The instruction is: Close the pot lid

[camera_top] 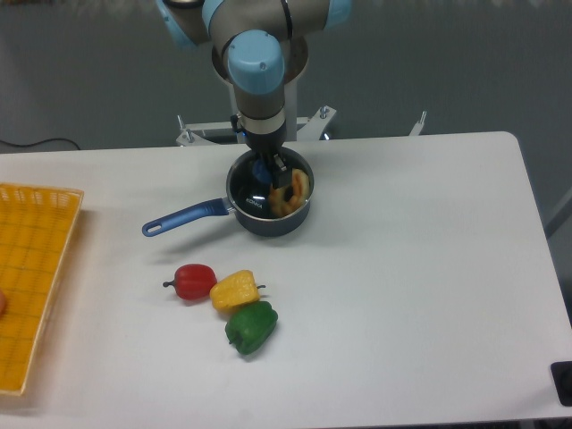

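- Green pepper (251, 327), yellow pepper (234, 290) and red pepper (193, 281) lie nearest the camera, well in front of the claw.
- Yellow basket (36, 259) sits far to its left side.
- Claw (271, 174) reaches down to the lid; whether its fingers grip anything cannot be told.
- The lid (261, 195) sits on the pot, directly under the claw.

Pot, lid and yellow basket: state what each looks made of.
The pot: dark navy, probably coated metal, faint sheen on its wall; blue handle, possibly plastic-coated.
The lid: apparently clear glass, since an orange item shows through; the gripper hides its center.
The basket: yellow open grid, likely molded plastic.
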